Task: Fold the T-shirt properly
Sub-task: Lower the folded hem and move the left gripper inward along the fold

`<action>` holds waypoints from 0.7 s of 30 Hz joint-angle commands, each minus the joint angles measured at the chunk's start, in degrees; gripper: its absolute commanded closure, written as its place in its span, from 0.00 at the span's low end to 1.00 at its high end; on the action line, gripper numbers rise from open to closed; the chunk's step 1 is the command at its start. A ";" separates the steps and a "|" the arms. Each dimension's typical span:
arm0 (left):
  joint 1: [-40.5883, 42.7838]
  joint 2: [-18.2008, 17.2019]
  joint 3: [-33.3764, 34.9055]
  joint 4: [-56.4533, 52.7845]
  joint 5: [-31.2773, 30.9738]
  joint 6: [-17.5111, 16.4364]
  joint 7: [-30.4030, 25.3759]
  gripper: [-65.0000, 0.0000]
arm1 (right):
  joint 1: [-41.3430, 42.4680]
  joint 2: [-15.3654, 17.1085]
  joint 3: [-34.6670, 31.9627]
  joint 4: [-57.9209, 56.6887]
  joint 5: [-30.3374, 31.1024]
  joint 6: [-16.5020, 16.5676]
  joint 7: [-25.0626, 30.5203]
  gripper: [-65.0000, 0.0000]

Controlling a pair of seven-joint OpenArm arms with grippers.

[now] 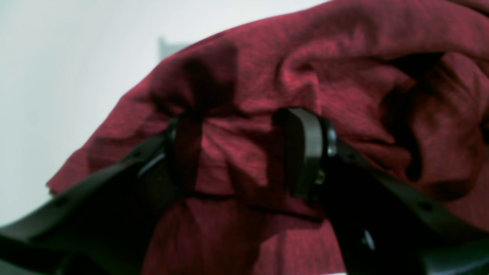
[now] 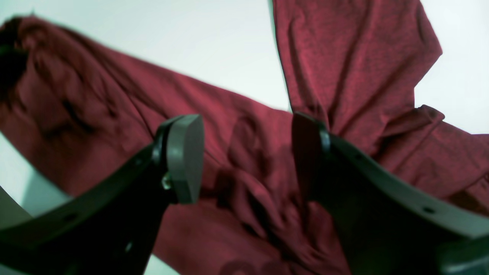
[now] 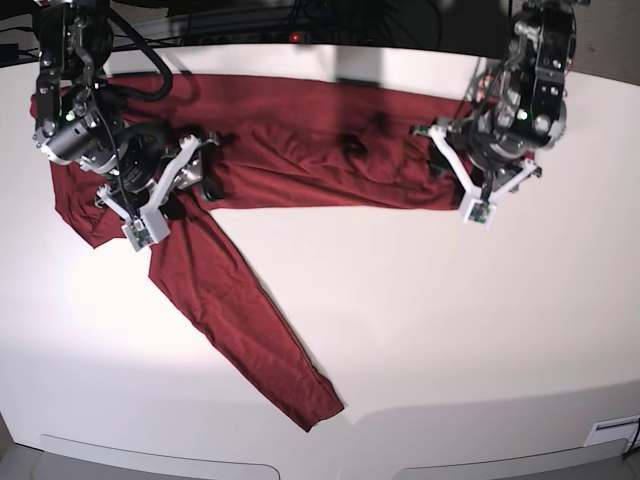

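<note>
Maroon knit, thin and soft, lies strung out across the far part of the white table (image 3: 420, 330): this is the T-shirt (image 3: 300, 150), one garment only, bunched lengthwise into a rumpled band with a single long sleeve (image 3: 250, 330) trailing down toward the near edge. By the look of it the folding is barely under way; the body is crumpled rather than laid flat, no neat fold shows, and the trailing sleeve has not been brought in, so I judge that nearly all the work is left: smoothing, tucking the sleeve, and folding the body over. Two arms attend it, one at each end of the band. The left pincer (image 1: 244, 152) stands spread over creased cloth, its two pads apart with fabric lying between them but not pinched, as far as the wrist view shows. The right pincer (image 2: 248, 156) is likewise spread above wrinkled fabric near where the sleeve branches off, holding nothing. Count: one shirt, two pincers, one table.
</note>
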State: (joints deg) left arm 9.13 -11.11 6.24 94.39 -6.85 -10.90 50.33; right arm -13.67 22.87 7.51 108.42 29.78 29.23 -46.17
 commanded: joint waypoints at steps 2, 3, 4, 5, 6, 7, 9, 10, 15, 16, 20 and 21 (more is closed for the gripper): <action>-0.33 -0.52 -0.22 0.17 4.20 0.83 2.75 0.48 | 0.50 0.76 0.42 1.09 0.68 0.39 0.90 0.44; -0.70 -0.48 -0.22 0.22 5.44 0.85 2.75 0.48 | 0.50 0.76 0.42 1.09 0.66 0.39 0.57 0.44; -1.11 -0.52 -0.22 0.22 6.03 0.87 2.78 0.48 | 0.48 0.76 0.42 1.09 0.68 0.39 0.13 0.44; -1.53 -0.52 -0.22 0.22 6.71 0.96 2.89 0.48 | 0.48 0.76 0.42 1.09 0.61 0.39 -0.96 0.44; -1.88 -0.50 -0.22 0.22 7.54 1.05 3.23 0.48 | 0.48 0.76 0.42 1.09 0.44 0.39 -2.25 0.44; -2.32 -0.52 -0.22 0.22 7.89 1.05 3.74 0.48 | 0.44 0.76 0.42 1.07 0.39 0.44 -3.74 0.44; -3.15 -0.50 -0.22 0.37 7.89 1.05 5.49 0.48 | 0.02 0.74 0.42 1.07 -1.05 0.50 -5.18 0.44; -3.32 -0.48 -0.22 0.83 7.26 1.05 6.03 0.48 | -0.39 0.74 0.42 1.07 -2.14 0.48 -5.18 0.44; -3.10 -0.48 -0.22 7.30 -0.74 1.01 5.68 0.48 | -1.75 0.74 0.42 1.07 -3.43 0.46 -4.22 0.44; -3.10 -0.46 -0.22 9.03 -1.44 1.01 5.75 0.48 | -1.75 0.72 0.42 1.07 -3.43 0.46 -4.24 0.44; -2.32 -0.46 -0.20 17.11 -5.14 1.01 8.20 0.48 | -1.73 0.74 0.42 1.07 -3.45 0.46 -4.22 0.44; -1.70 -0.44 -0.20 19.08 -7.37 1.01 9.22 0.48 | -1.73 0.74 0.42 1.07 -3.45 0.46 -4.20 0.44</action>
State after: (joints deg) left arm 7.49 -11.44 6.09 112.66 -14.09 -9.58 60.14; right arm -15.88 22.83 7.51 108.42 25.65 29.45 -51.29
